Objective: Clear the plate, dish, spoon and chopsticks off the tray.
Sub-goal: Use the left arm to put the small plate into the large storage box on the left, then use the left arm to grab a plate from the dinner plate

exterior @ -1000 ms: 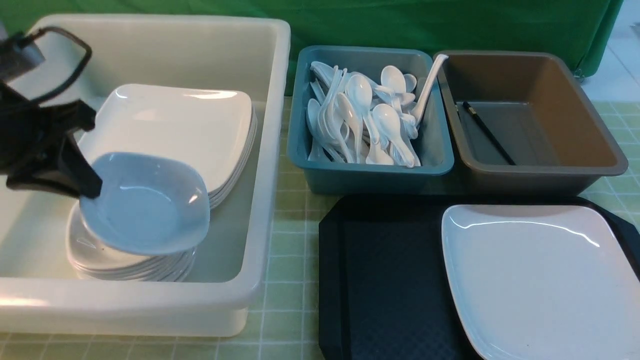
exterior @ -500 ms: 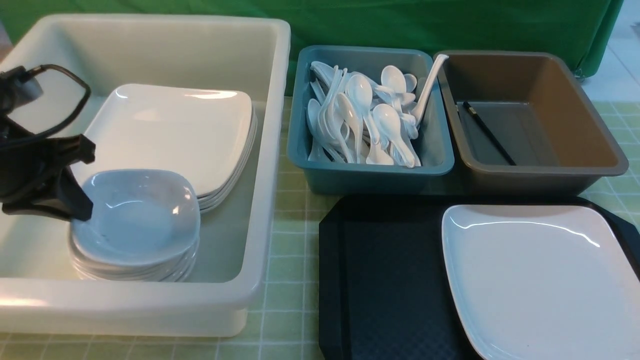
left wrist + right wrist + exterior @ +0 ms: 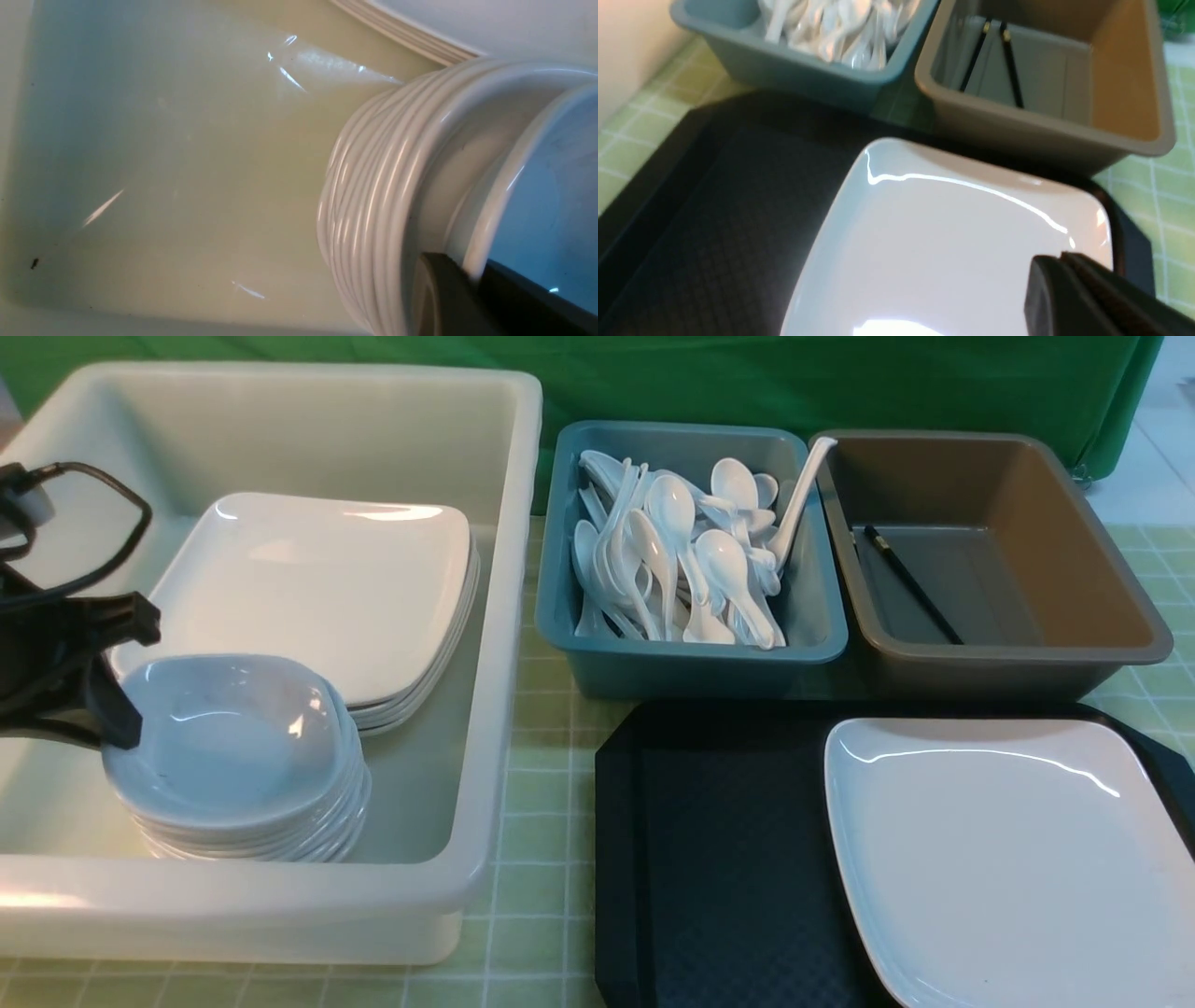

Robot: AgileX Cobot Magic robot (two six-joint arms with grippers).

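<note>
The small white dish (image 3: 219,737) sits on top of a stack of like dishes (image 3: 373,186) inside the big white tub (image 3: 495,616). My left gripper (image 3: 117,723) is shut on the dish's (image 3: 551,186) left rim, one finger inside and one outside (image 3: 474,275). The large square plate (image 3: 1008,859) lies on the right half of the black tray (image 3: 719,859). Over the plate's (image 3: 934,242) near right corner my right gripper (image 3: 1062,256) is shut with nothing in it. The black chopsticks (image 3: 910,583) lie in the brown bin (image 3: 1074,551). White spoons (image 3: 681,560) fill the teal bin; the task's spoon cannot be picked out.
A stack of large square plates (image 3: 327,588) lies at the back of the white tub. The teal bin (image 3: 691,658) and the brown bin stand just behind the tray. A long white ladle (image 3: 798,504) leans in the teal bin. Green cloth hangs behind.
My left gripper has come down and to the left with the dish, which was tilted in the air and now rests, still tilted, on the stack of dishes.
</note>
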